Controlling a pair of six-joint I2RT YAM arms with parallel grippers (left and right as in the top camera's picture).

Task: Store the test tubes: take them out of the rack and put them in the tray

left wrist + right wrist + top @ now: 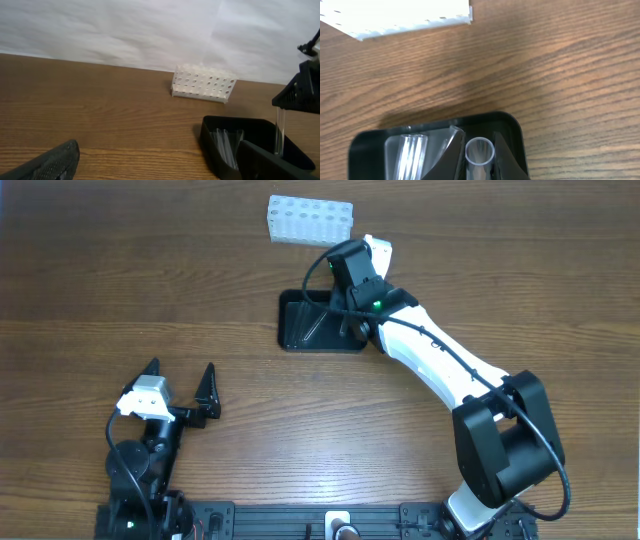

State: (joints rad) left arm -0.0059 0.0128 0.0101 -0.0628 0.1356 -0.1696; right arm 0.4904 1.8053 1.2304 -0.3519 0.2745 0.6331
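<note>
If the right gripper (479,161) lets go now, the test tube (280,131) would fall on its end, because it is held upright. It could then bounce against the tubes (410,154) lying beside it, or tip over the tray (214,144) wall close by. Its fingers are closed on the tube's upper part, pointing down, with the tray directly below. I cannot tell whether the tube's bottom touches the floor. The rack (310,220) stands just beyond this hand. The left gripper (180,367) rests far away, with fingers spread and nothing between them.
</note>
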